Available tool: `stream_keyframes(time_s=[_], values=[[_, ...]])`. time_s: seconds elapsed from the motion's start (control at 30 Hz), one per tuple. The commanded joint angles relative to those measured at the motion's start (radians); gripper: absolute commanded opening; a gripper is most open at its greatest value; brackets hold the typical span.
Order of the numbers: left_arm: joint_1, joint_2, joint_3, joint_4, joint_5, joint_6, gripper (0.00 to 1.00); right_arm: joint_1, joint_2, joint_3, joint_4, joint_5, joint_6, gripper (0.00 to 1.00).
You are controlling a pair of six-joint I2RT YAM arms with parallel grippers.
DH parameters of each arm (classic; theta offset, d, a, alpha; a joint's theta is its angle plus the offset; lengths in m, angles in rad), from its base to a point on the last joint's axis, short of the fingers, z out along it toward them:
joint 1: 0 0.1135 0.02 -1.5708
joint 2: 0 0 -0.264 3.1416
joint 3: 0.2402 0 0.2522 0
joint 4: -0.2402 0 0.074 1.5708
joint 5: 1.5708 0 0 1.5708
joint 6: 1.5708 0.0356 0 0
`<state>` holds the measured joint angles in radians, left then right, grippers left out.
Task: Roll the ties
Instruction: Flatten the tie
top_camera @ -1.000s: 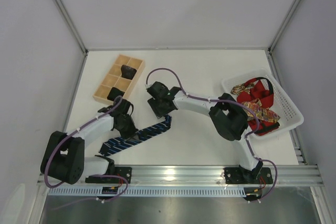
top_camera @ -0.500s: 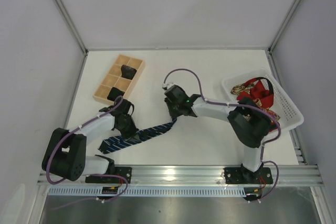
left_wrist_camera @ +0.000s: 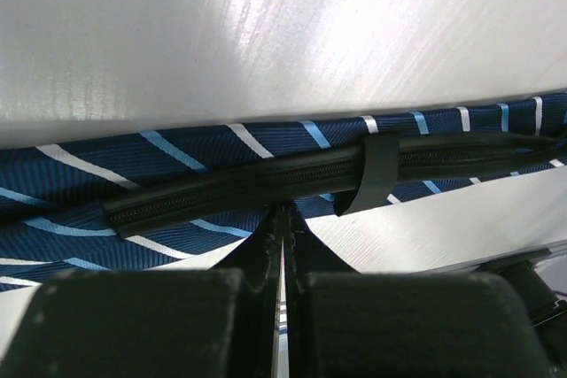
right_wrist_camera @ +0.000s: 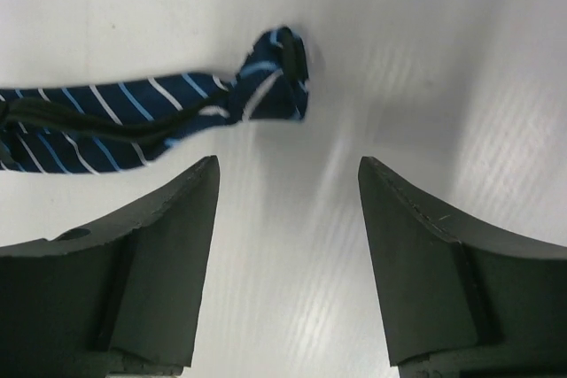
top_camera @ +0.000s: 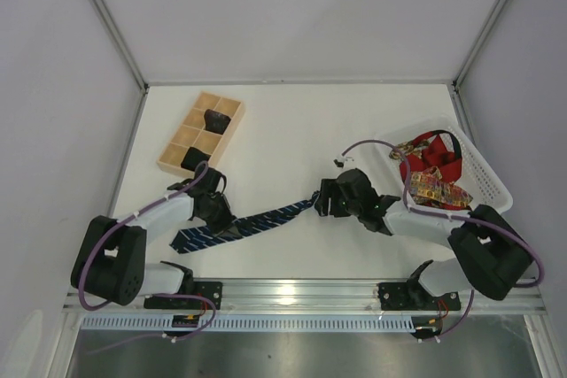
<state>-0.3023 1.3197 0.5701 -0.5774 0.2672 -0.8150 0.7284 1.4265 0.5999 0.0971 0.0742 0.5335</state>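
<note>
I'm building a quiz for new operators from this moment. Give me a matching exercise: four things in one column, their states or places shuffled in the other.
Things:
1. navy tie
2. left gripper
3. right gripper
4. white basket

States or places:
A. fingers open, holding nothing
B. holds red and gold ties
C. stretched out on the table
D. fingers shut on the navy tie

Pairs: 1-C, 2-D, 3-A, 4-B

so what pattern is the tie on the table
The tie is navy with thin pale-blue diagonal stripes, clearest in the left wrist view.
</note>
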Motion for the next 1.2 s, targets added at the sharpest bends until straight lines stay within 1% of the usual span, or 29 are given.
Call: stream_keyframes(time_s=[0.0,0.03,0.1,0.13,0.17,0.2,0.23,0.27,0.3,0.37,0.4,0.5,0.53,0.63,0.73,0.87,1.0,1.17], values=[[0.008,-0.026,0.007,0.031,-0.002,0.065,0.00,0.028,-0.142,-0.045,0.026,0.077,0.057,0.69],[0.008,-0.033,0.013,0.030,0.007,0.072,0.00,0.032,-0.203,-0.043,-0.026,0.100,0.048,0.69],[0.008,-0.049,0.030,0.021,0.027,0.097,0.00,0.032,-0.242,-0.006,-0.072,0.127,0.030,0.67],[0.008,-0.068,0.034,0.017,0.036,0.103,0.01,0.032,-0.248,0.017,-0.130,0.133,0.008,0.65],[0.008,-0.083,0.037,0.022,0.046,0.117,0.00,0.031,-0.235,0.081,-0.155,0.139,0.003,0.61],[0.008,-0.106,0.040,0.030,0.081,0.123,0.01,0.025,-0.194,0.109,-0.181,0.121,-0.009,0.58],[0.006,-0.118,0.040,0.028,0.090,0.129,0.00,0.017,-0.193,0.139,-0.186,0.086,-0.020,0.58],[0.006,-0.129,0.045,0.024,0.095,0.131,0.00,0.013,-0.126,0.170,-0.194,0.053,-0.021,0.55],[0.008,-0.137,0.051,0.019,0.101,0.132,0.00,0.014,-0.091,0.229,-0.201,0.015,-0.021,0.54],[0.008,-0.149,0.059,0.005,0.101,0.131,0.00,0.016,-0.013,0.280,-0.212,-0.026,-0.009,0.51],[0.008,-0.151,0.066,0.004,0.102,0.131,0.00,0.013,0.065,0.335,-0.214,-0.057,-0.001,0.50],[0.008,-0.142,0.068,0.007,0.116,0.126,0.00,0.012,0.179,0.397,-0.218,-0.114,0.028,0.45],[0.008,-0.137,0.067,0.019,0.128,0.123,0.00,0.014,0.195,0.409,-0.208,-0.120,0.037,0.44],[0.008,-0.116,0.056,0.042,0.153,0.119,0.00,0.020,0.209,0.385,-0.201,-0.125,0.065,0.42],[0.006,-0.090,0.060,0.018,0.155,0.131,0.01,0.023,0.170,0.324,-0.169,-0.128,0.069,0.41],[0.008,-0.094,0.070,-0.012,0.133,0.152,0.01,0.016,0.106,0.192,-0.155,-0.076,0.077,0.41],[0.008,-0.112,0.082,-0.024,0.136,0.163,0.00,-0.003,0.063,0.101,-0.135,-0.021,0.074,0.41],[0.008,-0.096,0.138,-0.087,0.112,0.191,0.01,-0.024,0.029,0.054,-0.172,0.041,0.092,0.41]])
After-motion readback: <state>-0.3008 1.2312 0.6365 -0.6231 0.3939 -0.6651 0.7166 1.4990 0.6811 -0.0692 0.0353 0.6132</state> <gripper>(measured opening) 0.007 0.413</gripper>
